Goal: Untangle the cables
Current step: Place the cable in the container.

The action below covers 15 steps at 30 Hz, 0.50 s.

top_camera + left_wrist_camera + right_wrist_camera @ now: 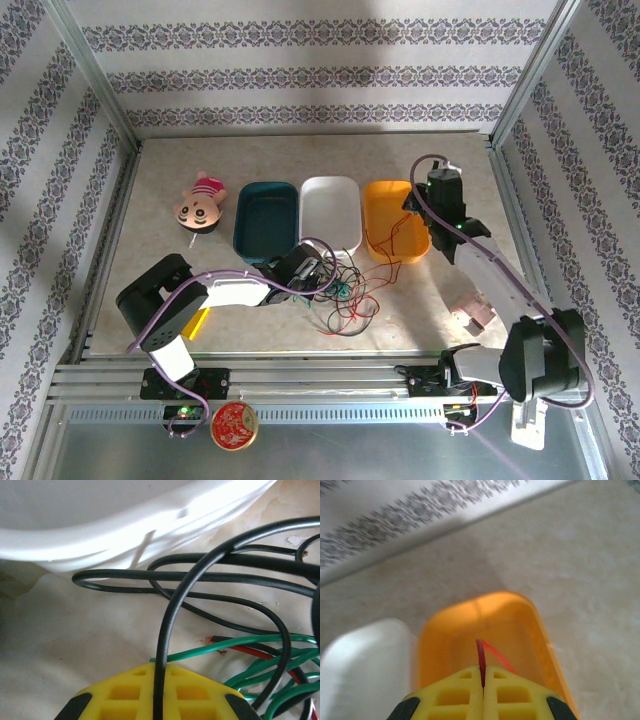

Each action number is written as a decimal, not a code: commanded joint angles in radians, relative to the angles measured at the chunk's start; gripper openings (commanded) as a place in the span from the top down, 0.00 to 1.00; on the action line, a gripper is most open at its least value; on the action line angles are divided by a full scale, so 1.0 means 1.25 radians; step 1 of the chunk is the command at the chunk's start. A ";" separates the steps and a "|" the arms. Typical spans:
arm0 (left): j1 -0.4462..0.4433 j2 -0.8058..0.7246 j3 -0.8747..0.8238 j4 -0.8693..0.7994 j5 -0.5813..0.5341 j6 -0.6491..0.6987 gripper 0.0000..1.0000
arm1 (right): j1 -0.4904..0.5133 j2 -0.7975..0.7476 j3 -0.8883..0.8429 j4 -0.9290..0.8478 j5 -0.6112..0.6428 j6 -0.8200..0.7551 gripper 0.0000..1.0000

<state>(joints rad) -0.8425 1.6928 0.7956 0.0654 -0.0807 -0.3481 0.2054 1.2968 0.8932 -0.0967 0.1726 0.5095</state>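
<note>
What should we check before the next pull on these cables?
1. Left jaws shut on the black cable: ok.
2. Right jaws shut on the red cable: ok.
3. Red cable above the orange bin: ok.
4. Black cable free of the green cables: not ok, they cross.
5. Red cable clear of the tangle: cannot tell.

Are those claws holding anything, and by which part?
Yes: left jaws pinch a black cable mid-length; right jaws pinch a red cable at a bend.
</note>
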 commanded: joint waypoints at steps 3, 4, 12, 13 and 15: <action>-0.014 -0.031 -0.010 -0.019 -0.010 0.014 1.00 | 0.001 0.065 -0.031 0.036 0.057 0.063 1.00; -0.014 -0.033 -0.009 -0.020 -0.011 0.013 1.00 | 0.000 0.078 -0.032 0.035 0.061 0.070 1.00; -0.016 -0.040 -0.014 -0.018 -0.019 0.008 1.00 | -0.003 0.206 0.007 0.013 -0.039 0.055 1.00; -0.015 -0.039 -0.014 -0.017 -0.019 0.006 1.00 | -0.003 0.226 0.016 0.011 -0.072 0.051 1.00; -0.015 -0.039 -0.015 -0.016 -0.022 0.005 1.00 | 0.000 0.260 0.033 0.005 -0.122 0.050 1.00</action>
<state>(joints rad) -0.8444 1.6703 0.7937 0.0608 -0.0845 -0.3450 0.2050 1.5787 0.8925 -0.0780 0.1291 0.5735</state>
